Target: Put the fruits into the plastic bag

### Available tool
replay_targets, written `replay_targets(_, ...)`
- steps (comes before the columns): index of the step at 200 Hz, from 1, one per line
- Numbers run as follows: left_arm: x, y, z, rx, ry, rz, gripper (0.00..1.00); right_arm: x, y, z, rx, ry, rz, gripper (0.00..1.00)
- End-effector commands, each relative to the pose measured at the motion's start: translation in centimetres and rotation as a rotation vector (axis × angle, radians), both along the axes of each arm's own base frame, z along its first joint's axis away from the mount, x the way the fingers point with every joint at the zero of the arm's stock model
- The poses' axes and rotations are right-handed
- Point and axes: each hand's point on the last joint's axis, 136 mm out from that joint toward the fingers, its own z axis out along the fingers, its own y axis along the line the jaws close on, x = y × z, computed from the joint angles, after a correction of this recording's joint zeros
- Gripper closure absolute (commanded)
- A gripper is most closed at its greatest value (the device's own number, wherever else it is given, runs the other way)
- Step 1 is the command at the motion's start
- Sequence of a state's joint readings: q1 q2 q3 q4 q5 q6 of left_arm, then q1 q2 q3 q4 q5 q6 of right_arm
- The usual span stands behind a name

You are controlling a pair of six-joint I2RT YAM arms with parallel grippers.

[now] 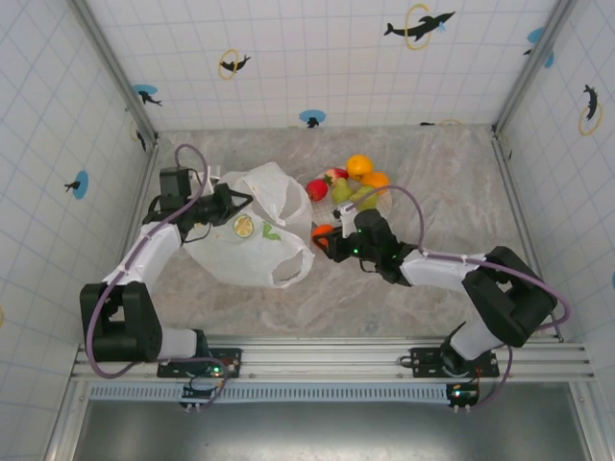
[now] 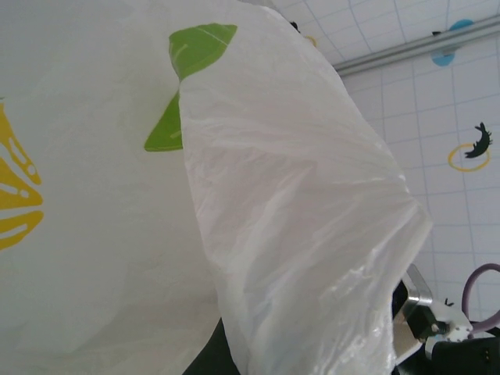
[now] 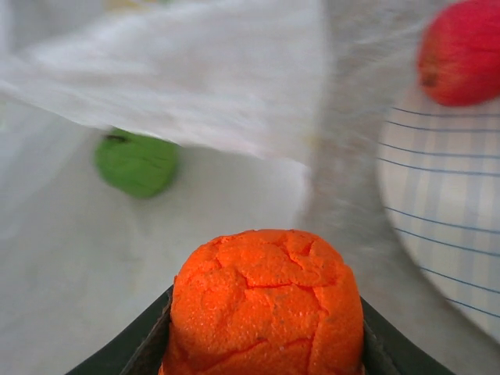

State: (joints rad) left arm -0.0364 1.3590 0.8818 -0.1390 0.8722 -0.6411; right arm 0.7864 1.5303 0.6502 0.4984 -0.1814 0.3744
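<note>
The white plastic bag [image 1: 255,235], printed with a lemon slice and green leaves, lies left of centre. My left gripper [image 1: 229,204] is shut on its upper left edge, and bag film [image 2: 273,219] drapes over that wrist camera and hides the fingers. My right gripper [image 1: 325,240] is shut on an orange [image 3: 266,305] just right of the bag's mouth. A green round fruit [image 3: 137,162] lies inside the bag under a fold [image 3: 195,70]. The other fruits sit on the plate: two oranges [image 1: 359,164], a red apple [image 1: 317,189], a strawberry [image 1: 335,174] and pears [image 1: 351,194].
The round checked plate [image 3: 445,203] lies right of the held orange, with the red apple [image 3: 461,51] at its far edge. Tiled walls enclose the marbled table [image 1: 432,182] on three sides. Bare table stretches along the front and at the right.
</note>
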Motion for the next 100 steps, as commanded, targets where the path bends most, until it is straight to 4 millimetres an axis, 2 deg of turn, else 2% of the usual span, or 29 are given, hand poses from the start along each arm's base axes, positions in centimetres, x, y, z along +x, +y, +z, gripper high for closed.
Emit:
replay_targets(1,-0.6,-1.3,1.3,-0.031,-0.024,-0.022,1.0,-0.5,3.4,2.5,0.11,-0.028,0.076,0.53)
replay_targets(32,-1.3,-2.7,1.6,-0.035,-0.028,-0.048,1.0,0.4,5.3,1.8,0.157,0.005,0.072,0.54)
replay_targets(57,-1.7,-3.6,1.7,-0.046,-0.016,-0.065,1.0,1.5,5.9,1.4,0.19,0.02,0.034,0.55)
replay_targets(76,-2.2,-4.4,2.2,-0.049,-0.006,-0.084,1.0,2.3,4.6,1.7,0.197,0.02,-0.013,0.55)
replay_targets(100,-3.1,-5.1,2.3,-0.045,0.004,-0.111,1.0,3.1,1.6,2.1,0.161,0.0,-0.088,0.55)
